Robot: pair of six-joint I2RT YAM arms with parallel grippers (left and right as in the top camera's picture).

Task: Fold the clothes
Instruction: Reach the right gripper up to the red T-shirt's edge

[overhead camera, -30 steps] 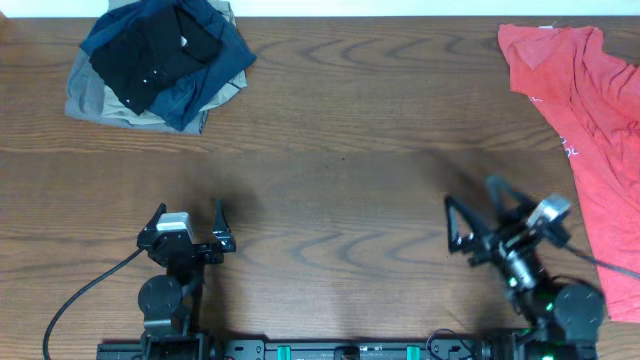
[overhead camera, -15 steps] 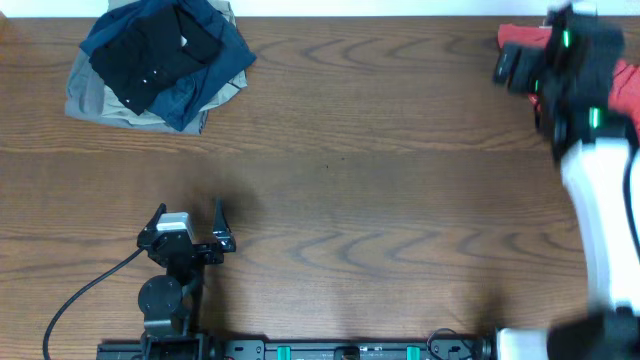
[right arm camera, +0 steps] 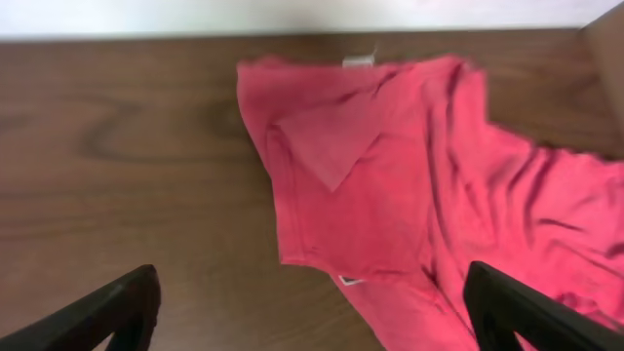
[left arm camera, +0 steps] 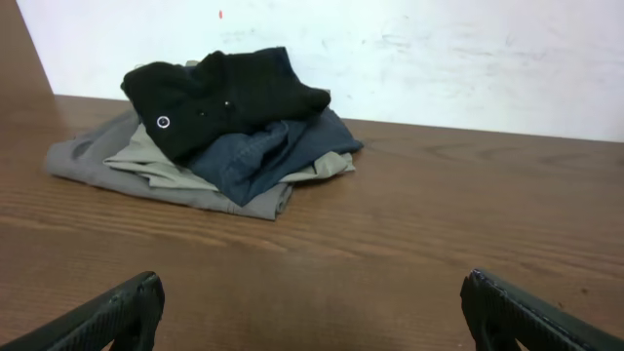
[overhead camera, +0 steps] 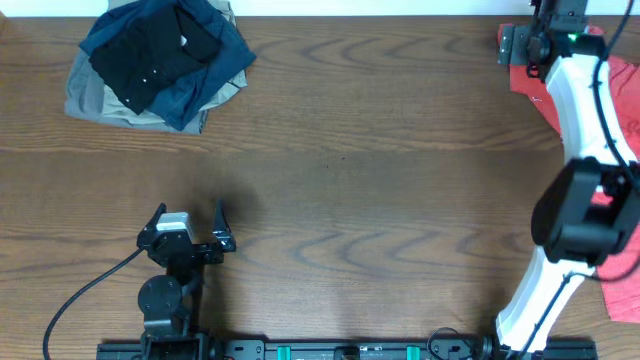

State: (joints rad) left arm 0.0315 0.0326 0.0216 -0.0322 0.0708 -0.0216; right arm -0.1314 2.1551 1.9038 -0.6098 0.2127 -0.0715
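The coral-red T-shirt (right arm camera: pixel 390 185) lies crumpled at the table's far right; one sleeve spreads flat toward the left, and a white-outlined mark shows near its hem. In the overhead view the T-shirt (overhead camera: pixel 628 115) is mostly covered by my right arm. My right gripper (overhead camera: pixel 532 45) hangs above the shirt's far left corner. In the right wrist view the right gripper (right arm camera: pixel 312 327) is wide open and empty, apart from the cloth. My left gripper (overhead camera: pixel 190 225) rests near the front left, open and empty; it shows the same in the left wrist view (left arm camera: pixel 312 322).
A pile of black, navy and khaki garments (overhead camera: pixel 155 65) sits at the far left, also in the left wrist view (left arm camera: pixel 224 127). The wooden table (overhead camera: pixel 380 180) ends at a white wall at the back. The right arm (overhead camera: pixel 580 200) spans the right side.
My right arm has swung from the front right out to the far right corner, over the T-shirt, and is still moving. The left arm has not moved.
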